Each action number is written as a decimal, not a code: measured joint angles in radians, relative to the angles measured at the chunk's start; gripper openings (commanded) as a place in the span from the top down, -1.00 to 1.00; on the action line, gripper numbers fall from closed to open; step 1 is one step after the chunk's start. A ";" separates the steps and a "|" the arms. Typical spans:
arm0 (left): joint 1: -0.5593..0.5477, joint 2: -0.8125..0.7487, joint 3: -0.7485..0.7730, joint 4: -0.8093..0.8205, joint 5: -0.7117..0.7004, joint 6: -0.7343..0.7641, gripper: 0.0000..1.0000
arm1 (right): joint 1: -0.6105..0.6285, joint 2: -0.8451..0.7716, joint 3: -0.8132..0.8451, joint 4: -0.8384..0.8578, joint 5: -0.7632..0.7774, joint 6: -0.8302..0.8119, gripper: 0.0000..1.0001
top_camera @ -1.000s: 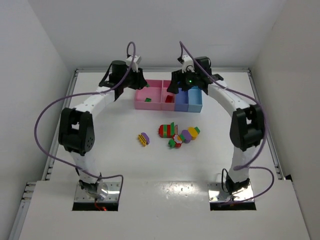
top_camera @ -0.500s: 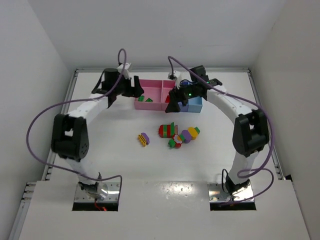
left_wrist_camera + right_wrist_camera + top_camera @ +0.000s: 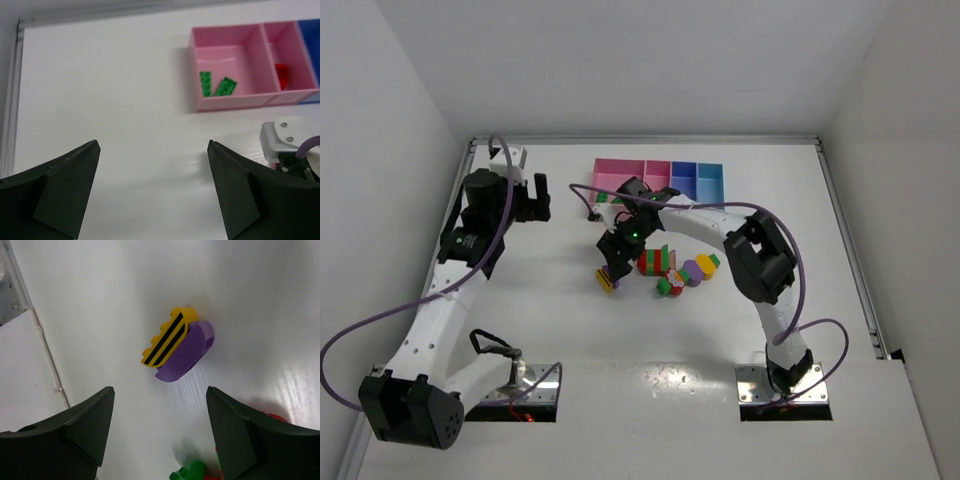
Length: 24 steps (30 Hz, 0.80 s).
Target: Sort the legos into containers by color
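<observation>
The containers [image 3: 660, 172] stand in a row at the back: wide pink [image 3: 225, 50], narrow pink [image 3: 280, 45], purple-blue, light blue. Two green legos [image 3: 205, 84] lie in the wide pink bin and a red one [image 3: 282, 75] in the narrow pink bin. My left gripper [image 3: 535, 200] hangs open and empty [image 3: 152, 145] over bare table left of the bins. My right gripper [image 3: 615, 258] is open [image 3: 160, 390] just above a yellow-and-black striped brick joined to a purple one [image 3: 177, 345], touching neither. A green brick [image 3: 192, 472] lies near its right finger.
A cluster of loose legos lies mid-table: a red-green striped stack [image 3: 655, 262], a purple piece [image 3: 690, 272], a yellow-green piece [image 3: 708, 263] and a small green one [image 3: 665, 288]. The right arm's forearm [image 3: 700, 215] reaches across in front of the bins. White walls close the table.
My left gripper opened, left a second green brick in the wide pink bin and drew back to the left. My right gripper swung from the bins down to the yellow-purple brick.
</observation>
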 measured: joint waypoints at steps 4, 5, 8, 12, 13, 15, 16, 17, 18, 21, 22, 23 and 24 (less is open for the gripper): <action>0.011 -0.008 -0.030 -0.079 -0.091 -0.027 -0.91 | 0.013 0.045 0.000 0.001 0.048 0.120 -0.48; 0.016 -0.016 -0.040 -0.096 -0.105 -0.032 -0.91 | 0.015 0.049 -0.001 0.006 0.057 0.140 -0.48; 0.024 -0.040 -0.062 -0.133 -0.122 -0.035 -0.91 | 0.015 0.047 -0.035 0.045 0.050 0.157 -0.50; 0.024 -0.052 -0.071 -0.151 -0.104 -0.023 -0.94 | 0.023 -0.008 -0.177 0.133 0.016 0.080 -0.61; 0.024 -0.052 -0.073 -0.151 -0.092 -0.016 -0.97 | 0.023 -0.040 -0.226 0.143 0.007 0.049 -0.64; 0.024 -0.052 -0.078 -0.156 -0.060 0.011 -0.99 | 0.022 -0.099 -0.292 0.144 -0.017 -0.079 -0.67; 0.024 -0.051 -0.080 -0.158 -0.042 0.026 -0.99 | 0.020 -0.121 -0.306 0.140 -0.033 -0.147 -0.67; 0.024 -0.050 -0.080 -0.163 -0.024 0.042 -0.99 | 0.018 -0.141 -0.315 0.138 -0.047 -0.227 -0.70; 0.024 -0.048 -0.080 -0.165 -0.003 0.058 -0.99 | 0.014 -0.157 -0.318 0.136 -0.058 -0.298 -0.70; 0.024 -0.036 -0.080 -0.169 0.058 0.101 -0.99 | -0.006 -0.178 -0.317 0.135 -0.090 -0.492 -0.72; 0.024 -0.029 -0.080 -0.171 0.076 0.109 -0.99 | -0.012 -0.176 -0.315 0.131 -0.098 -0.545 -0.72; 0.024 -0.021 -0.080 -0.171 0.089 0.116 -0.99 | -0.018 -0.171 -0.311 0.121 -0.106 -0.591 -0.75; 0.024 -0.011 -0.080 -0.171 0.101 0.124 -0.99 | -0.023 -0.163 -0.302 0.110 -0.113 -0.632 -0.75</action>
